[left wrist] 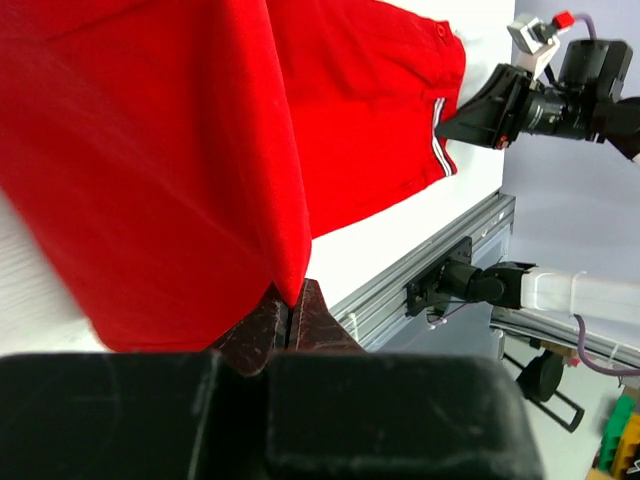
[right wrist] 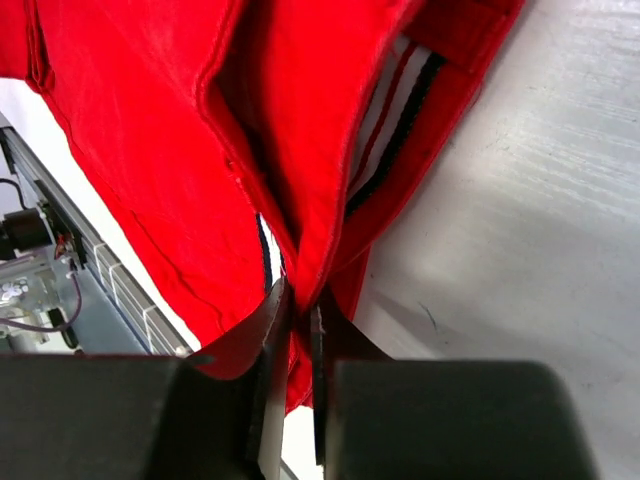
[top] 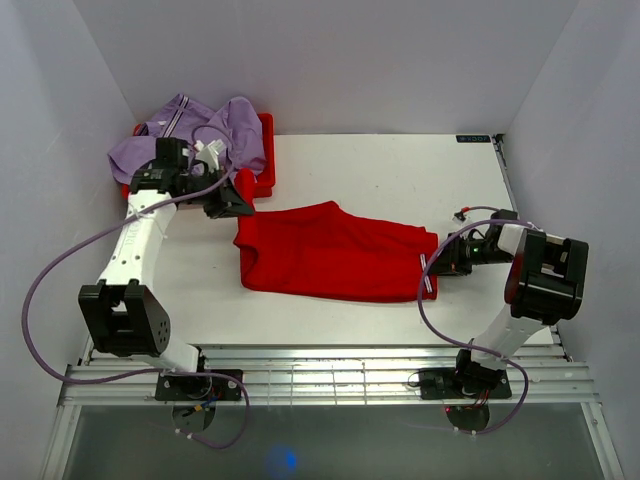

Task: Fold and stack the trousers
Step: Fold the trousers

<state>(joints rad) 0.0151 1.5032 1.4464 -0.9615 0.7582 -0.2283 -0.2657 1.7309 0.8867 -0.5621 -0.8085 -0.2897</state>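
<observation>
Red trousers [top: 335, 255] stretched left to right partly on the surface [top: 400, 170].
We see them lying partly mid-surface, left end lifted, plain red with striped trim at the right end (waist or hem, we cannot tell). The left fingers [left wrist: 315, 320] pinch the far-left corner, hiding it from above; the right fingers [right wrist: 340, 340] pinch the striped edge.

I found the red trousers [top: 335, 252] lying only partly on the white table [top: 400, 170], with their left end lifted above it, their length running left to right. My left gripper [top: 232, 200] was at their far left corner, touching the cloth. My right gripper [top: 443, 262] was at their right end, against the striped edge. Beyond the trousers' far left corner, a purple garment [top: 190, 135] lay heaped on a red tray [top: 266, 150].
</observation>
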